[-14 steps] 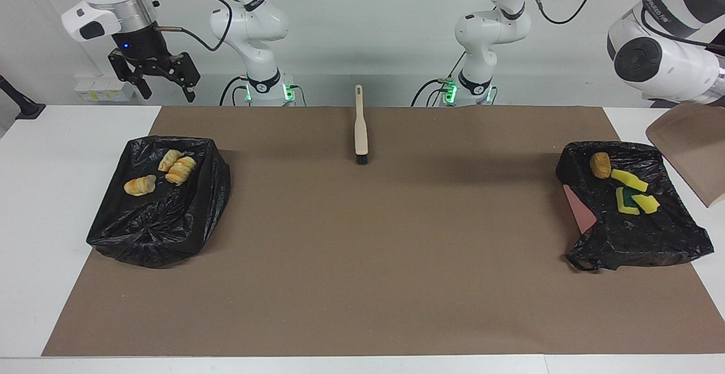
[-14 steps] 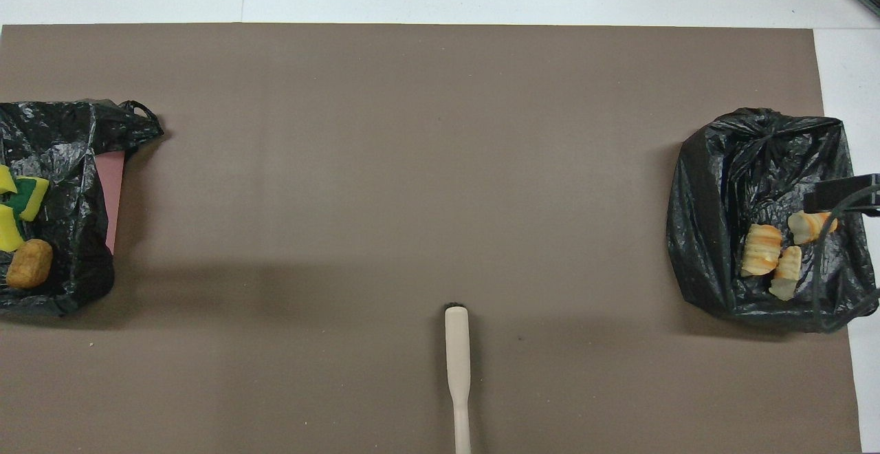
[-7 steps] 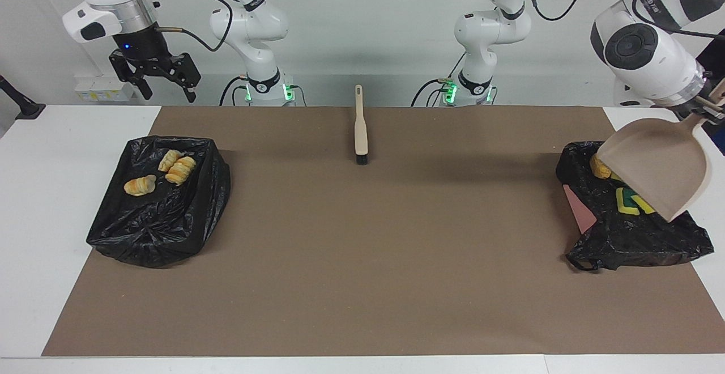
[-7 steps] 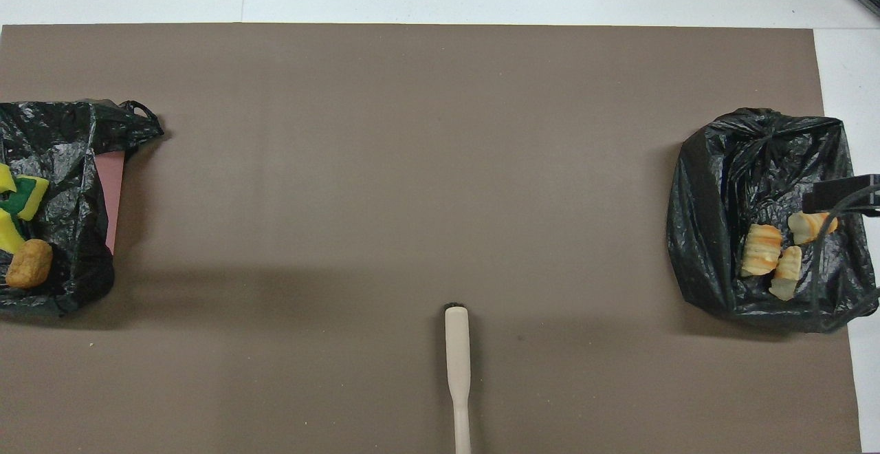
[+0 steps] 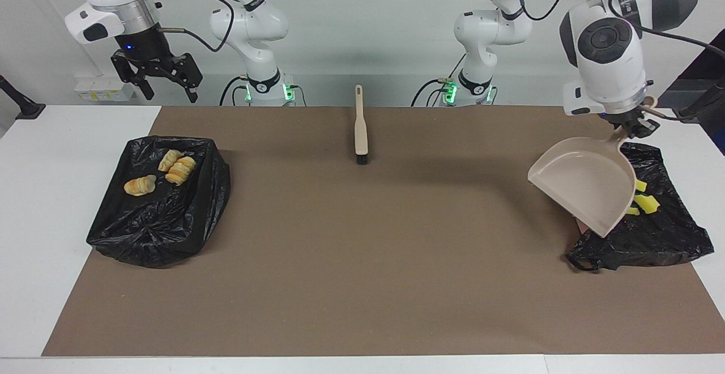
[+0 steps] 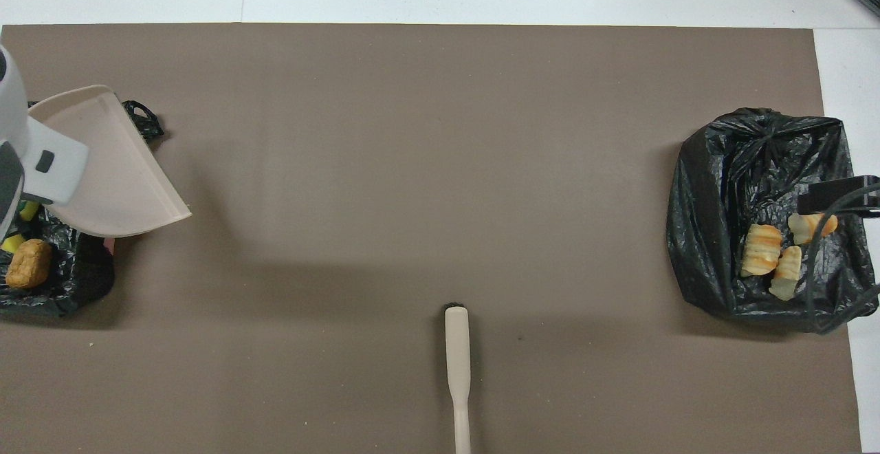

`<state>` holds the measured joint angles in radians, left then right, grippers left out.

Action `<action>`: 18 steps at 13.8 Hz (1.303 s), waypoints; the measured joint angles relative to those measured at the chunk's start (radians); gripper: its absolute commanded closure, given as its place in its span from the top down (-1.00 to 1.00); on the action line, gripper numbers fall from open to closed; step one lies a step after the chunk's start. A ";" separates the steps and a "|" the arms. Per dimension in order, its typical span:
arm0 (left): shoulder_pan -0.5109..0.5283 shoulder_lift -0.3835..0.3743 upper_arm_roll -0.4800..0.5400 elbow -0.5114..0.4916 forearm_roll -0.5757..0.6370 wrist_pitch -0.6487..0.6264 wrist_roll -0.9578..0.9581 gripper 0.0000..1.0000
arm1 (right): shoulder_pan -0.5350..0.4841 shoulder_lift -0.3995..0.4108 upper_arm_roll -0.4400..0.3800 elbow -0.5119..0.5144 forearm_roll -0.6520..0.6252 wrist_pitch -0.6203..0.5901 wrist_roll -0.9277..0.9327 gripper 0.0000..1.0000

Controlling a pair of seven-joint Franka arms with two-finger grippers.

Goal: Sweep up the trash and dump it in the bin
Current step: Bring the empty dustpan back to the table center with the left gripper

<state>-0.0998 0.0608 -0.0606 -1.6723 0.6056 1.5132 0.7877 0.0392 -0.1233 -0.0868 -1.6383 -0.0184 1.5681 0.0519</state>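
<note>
My left gripper is shut on the handle of the beige dustpan. It holds the pan tilted and empty over the black-bagged bin at the left arm's end. Yellow sponge bits lie in that bin, partly hidden by the pan. The brown nugget lies there too, seen only in the overhead view beside the dustpan. Three golden bread pieces lie in the other black-bagged bin. My right gripper is open and empty, up above that bin.
The beige-handled brush lies on the brown mat midway between the arms' bases, bristles pointing away from the robots; it also shows in the overhead view. The bread pieces show in their bin.
My left arm has swung the dustpan from off the table's end to over the bin, toward the table's middle, now covering part of the sponge bits. The right gripper has barely moved.
</note>
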 measured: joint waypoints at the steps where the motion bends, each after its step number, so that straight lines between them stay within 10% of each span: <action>1: -0.019 -0.001 -0.001 0.000 -0.045 -0.006 -0.078 -1.00 | 0.001 0.000 0.000 0.000 0.000 0.000 0.000 1.00; 11: -0.231 -0.030 -0.010 -0.002 -0.478 -0.012 -0.504 -1.00 | 0.004 0.000 0.000 -0.001 0.000 0.000 0.000 1.00; 18: -0.381 -0.016 -0.015 -0.097 -0.588 0.217 -0.838 -1.00 | 0.003 0.000 -0.001 -0.001 0.000 0.000 0.000 1.00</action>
<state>-0.4808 0.0447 -0.0756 -1.7693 0.0176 1.7298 -0.0507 0.0426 -0.1233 -0.0875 -1.6397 -0.0184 1.5681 0.0519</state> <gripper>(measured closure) 0.678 0.000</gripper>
